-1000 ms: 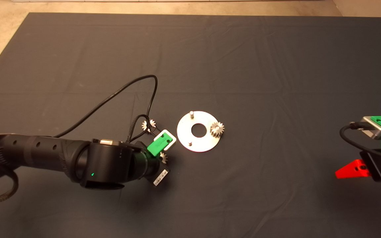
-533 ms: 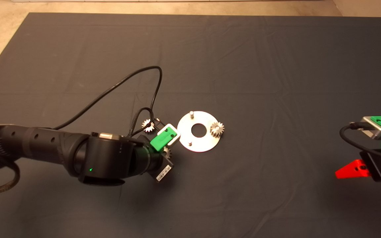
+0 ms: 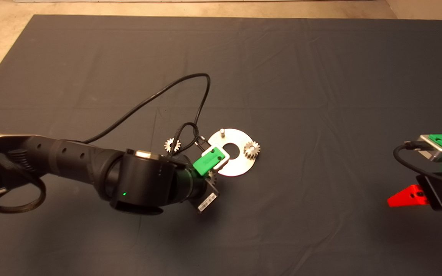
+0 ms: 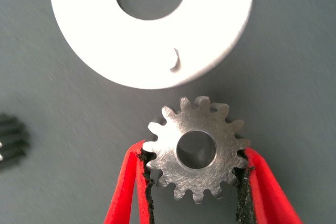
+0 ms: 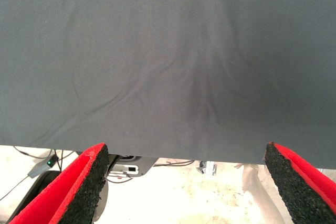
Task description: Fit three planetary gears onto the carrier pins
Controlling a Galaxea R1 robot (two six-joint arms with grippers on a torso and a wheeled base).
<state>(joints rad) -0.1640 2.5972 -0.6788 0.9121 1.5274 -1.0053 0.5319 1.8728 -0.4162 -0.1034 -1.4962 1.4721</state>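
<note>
The dark mat (image 3: 320, 76) is bordered by bare floor along its far edge and far left corner, and wide stretches of it lie free around the work, above all toward the far side and between the disc (image 3: 240, 165) and the right gripper (image 3: 401, 199).

The disc lies flat near the middle of the mat. One planetary gear (image 3: 251, 148) is seated on the disc's right side, beside the central hole. A bare carrier pin (image 3: 222, 132) is seen standing upright at the disc's far left rim. A second gear (image 3: 172, 145) lies on the mat well left of the disc, partly crossed by the left arm's black cable.

The left gripper (image 4: 195, 169) is brought in from the left over the near left edge of the disc. In the head view its fingers are hidden under the green wrist housing, and only a few teeth of the third gear (image 3: 212, 177) show beneath it. In the left wrist view that held gear (image 4: 196, 148) is shown whole: it is clamped by its teeth between the two black pads (image 4: 146, 174), held level, its centre hole open. Just beyond it the disc's rim is seen with a second bare pin (image 4: 176, 59) near the edge; the gear is held just short of that pin, not over it.

The right gripper is parked at the lower right edge, and its fingers (image 5: 86, 182) are spread wide apart with nothing between them; past the mat's edge, floor and cables are shown.
</note>
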